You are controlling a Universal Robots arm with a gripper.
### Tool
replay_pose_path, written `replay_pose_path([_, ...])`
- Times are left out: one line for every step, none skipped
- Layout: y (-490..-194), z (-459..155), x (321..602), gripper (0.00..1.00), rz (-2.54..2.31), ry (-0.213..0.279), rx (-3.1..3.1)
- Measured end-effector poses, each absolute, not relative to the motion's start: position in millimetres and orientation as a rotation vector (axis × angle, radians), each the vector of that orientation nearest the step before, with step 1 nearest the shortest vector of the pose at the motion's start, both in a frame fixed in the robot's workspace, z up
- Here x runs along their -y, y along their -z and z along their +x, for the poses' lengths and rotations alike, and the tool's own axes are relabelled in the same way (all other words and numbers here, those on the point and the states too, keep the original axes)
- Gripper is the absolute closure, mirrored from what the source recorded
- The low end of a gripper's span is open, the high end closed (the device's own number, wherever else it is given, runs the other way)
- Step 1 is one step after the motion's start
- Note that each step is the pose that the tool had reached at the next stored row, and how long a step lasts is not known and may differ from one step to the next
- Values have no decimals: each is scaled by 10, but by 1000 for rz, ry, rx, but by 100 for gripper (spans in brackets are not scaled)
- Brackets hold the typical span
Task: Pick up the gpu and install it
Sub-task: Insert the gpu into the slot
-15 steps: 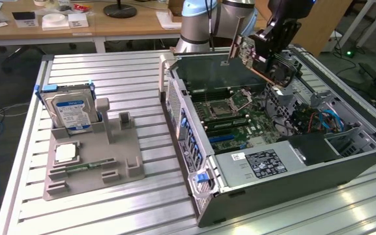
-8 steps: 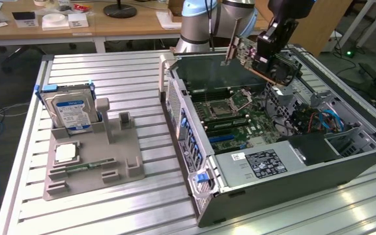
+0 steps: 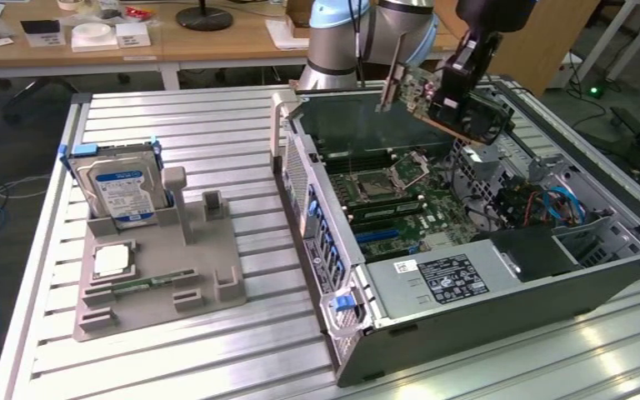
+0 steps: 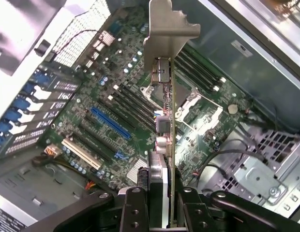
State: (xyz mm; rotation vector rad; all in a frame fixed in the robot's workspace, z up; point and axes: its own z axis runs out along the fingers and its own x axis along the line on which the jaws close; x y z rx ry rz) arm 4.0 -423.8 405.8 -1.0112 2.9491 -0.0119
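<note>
gpu [image 3: 478,115]: green board, black cooler, grey metal bracket [image 3: 390,83] at one end. Clamped in the hand [image 4: 162,212], tilted on edge above the motherboard [image 3: 392,196], clear of it.

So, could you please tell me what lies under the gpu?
The gpu, held by the pincer, hangs over the open case. Under it shows the motherboard: socket, memory slots, a blue slot. The strip of board behind the card's edge is covered.

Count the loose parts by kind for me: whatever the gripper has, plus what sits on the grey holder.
gpu, in the gripper: 1
hard drive: 1
silver square chip: 1
green memory stick: 1
Total: 4
</note>
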Motion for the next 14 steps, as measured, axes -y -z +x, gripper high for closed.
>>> replay_pose_path([-4057,40,4238,72,-1035,12,-2941])
replay_pose_path([-4056,40,4239,72,-1060,11,-2932])
replay_pose_path([-4055,40,4239,72,-1085,11,-2923])
replay_pose_path([-4055,40,4239,72,-1110,11,-2913])
replay_pose_path([-4053,40,4239,72,-1136,10,-2903])
replay_pose_path([-4051,39,4239,72,-1162,10,-2892])
replay_pose_path([-4050,40,4238,72,-1186,10,-2883])
replay_pose_path([-4049,40,4239,72,-1211,9,-2872])
replay_pose_path([-4048,40,4239,72,-1234,9,-2863])
replay_pose_path([-4047,40,4239,72,-1257,9,-2852])
replay_pose_path([-4046,40,4239,72,-1281,8,-2842])
replay_pose_path([-4045,40,4239,72,-1304,8,-2831])
replay_pose_path([-4044,40,4239,72,-1328,8,-2820])
replay_pose_path([-4043,40,4238,72,-1351,8,-2808])
